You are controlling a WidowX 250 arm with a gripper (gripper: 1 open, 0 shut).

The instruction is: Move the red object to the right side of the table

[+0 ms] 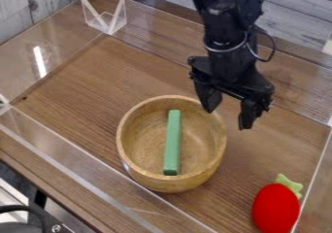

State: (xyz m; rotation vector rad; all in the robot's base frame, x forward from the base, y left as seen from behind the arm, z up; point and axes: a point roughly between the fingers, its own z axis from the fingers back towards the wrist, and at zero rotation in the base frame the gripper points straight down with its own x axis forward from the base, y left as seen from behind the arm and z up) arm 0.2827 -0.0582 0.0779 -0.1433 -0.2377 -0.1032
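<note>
The red object (277, 206), a small strawberry-like toy with a green leafy top, lies on the table (91, 86) at the near right corner. My black gripper (228, 104) hangs well behind and to the left of it, over the far right rim of the wooden bowl. It points downward, open, with nothing between its fingers (207, 96).
A round light wooden bowl (173, 143) sits at the middle of the table with a green rectangular block (173, 140) lying in it. Low clear acrylic walls (78, 183) edge the tabletop. A clear folded stand (104, 16) sits at the far left.
</note>
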